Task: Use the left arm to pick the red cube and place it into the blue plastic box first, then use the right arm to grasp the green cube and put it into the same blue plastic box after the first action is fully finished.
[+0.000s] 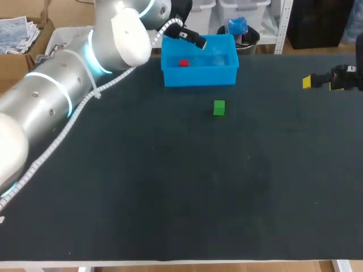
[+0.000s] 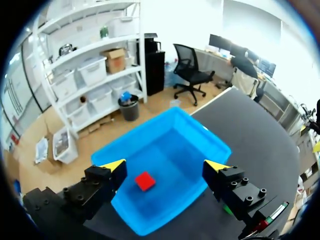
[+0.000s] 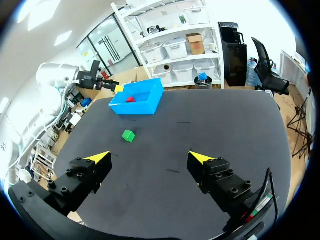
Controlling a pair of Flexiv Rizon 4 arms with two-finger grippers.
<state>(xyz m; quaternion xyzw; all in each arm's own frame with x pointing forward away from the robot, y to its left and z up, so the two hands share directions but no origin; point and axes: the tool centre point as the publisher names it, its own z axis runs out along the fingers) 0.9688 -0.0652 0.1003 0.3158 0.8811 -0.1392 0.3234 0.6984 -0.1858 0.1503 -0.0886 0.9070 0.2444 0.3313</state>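
Red cube point(image 2: 145, 180): it is seen lying flat on the floor of the blue box point(image 2: 172, 116), near one end and touched by nothing. The first half of the task is judged done.

Left gripper point(image 2: 166, 165): it is held above the box with its fingers spread wide and nothing between them. The red cube lies below and between the yellow tips. The wide spread is read as a release posture, with the cube let go and the fingers kept clear of the box walls.

Left arm point(image 1: 68, 90): it is stretched across the far left corner of the table point(image 1: 170, 198) to the box at the far edge. While it hangs there, the space over the box is taken up.

Green cube point(image 1: 219, 107): it is found on the table just in front of the box, apart from its wall and untouched. Only a short carry is judged to be needed.

Right gripper point(image 3: 151, 157): it is held open and empty above the right side of the table, well apart from the green cube. It is judged to be parked there because its turn is tied to the left arm finishing.

Next move: a withdrawal of the left arm is expected to be needed before the right one is brought to the green cube.

Risk: a collision over the box is judged possible if both arms are sent there together.
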